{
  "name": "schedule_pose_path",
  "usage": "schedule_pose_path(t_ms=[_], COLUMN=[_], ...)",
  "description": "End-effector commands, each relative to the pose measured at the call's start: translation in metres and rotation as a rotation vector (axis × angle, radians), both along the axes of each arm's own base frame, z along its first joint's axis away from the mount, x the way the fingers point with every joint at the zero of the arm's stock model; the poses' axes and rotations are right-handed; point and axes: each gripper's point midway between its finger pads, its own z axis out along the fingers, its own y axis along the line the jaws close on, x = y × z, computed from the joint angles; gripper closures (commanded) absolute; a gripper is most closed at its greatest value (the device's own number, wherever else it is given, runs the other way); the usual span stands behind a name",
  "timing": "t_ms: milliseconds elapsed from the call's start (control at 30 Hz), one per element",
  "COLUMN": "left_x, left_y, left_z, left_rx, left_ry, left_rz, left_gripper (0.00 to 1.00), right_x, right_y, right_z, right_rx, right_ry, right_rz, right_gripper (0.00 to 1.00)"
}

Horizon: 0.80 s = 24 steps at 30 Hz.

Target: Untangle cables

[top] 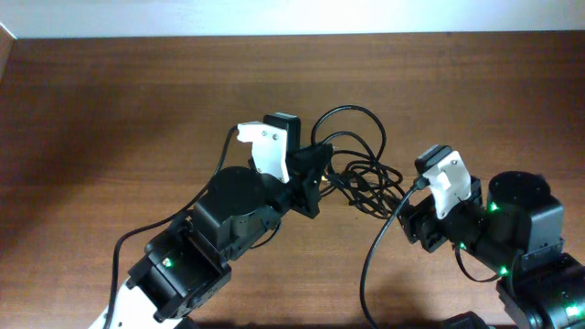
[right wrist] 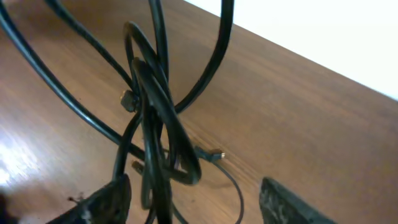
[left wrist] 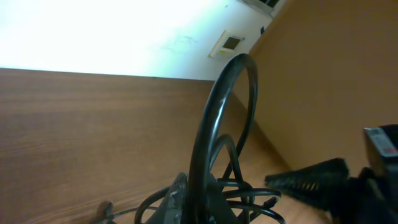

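The cables (top: 364, 170) are thin black cords knotted in a loose tangle over the table's middle, with one loop arching toward the far side. My left gripper (top: 315, 179) is shut on a strand at the tangle's left edge. In the left wrist view that cable (left wrist: 214, 124) rises in a tall arc from the closed left gripper (left wrist: 200, 202). My right gripper (top: 411, 206) sits at the tangle's right side. In the right wrist view the right gripper (right wrist: 196, 205) is open, and the bundle (right wrist: 155, 124) hangs between the jaws, close to the left fingertip (right wrist: 109, 199). A small silvery-tipped plug (right wrist: 214, 154) hangs with the tangle.
One long black cord (top: 373, 256) trails from the right gripper toward the table's front edge. The wooden table (top: 137, 100) meets a white wall along its far edge. The right arm (left wrist: 323, 177) shows in the left wrist view.
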Motion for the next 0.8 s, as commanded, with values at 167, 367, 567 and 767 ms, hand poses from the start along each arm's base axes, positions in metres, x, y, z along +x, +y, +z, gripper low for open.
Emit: schedule_pose_path(t_ms=[167,367,567,767], left_x=[-0.004,0.012,0.016,0.012], left_y=[-0.004,0.025,0.026,0.035], left_z=[0.012,-0.011,-0.029,-0.048], left_rx=[-0.024,0.075,0.125,0.197], left_ry=[-0.037,0.004,0.050,0.101], left_rz=[-0.037,0.144,0.162,0.182], left_gripper=[1.00,1.00,1.00,1.00], right_x=[-0.004,-0.014,-0.021,-0.017], right_y=[0.007,0.022,0.027,0.029], right_z=[0.006,0.028,0.053,0.069], right_rx=[0.025,0.105,0.153,0.191], right_ry=[-0.006,-0.074,-0.171,-0.225], right_rz=[0.045,0.141,0.185,0.177], right_gripper=[0.96,0.96,0.96,0.96])
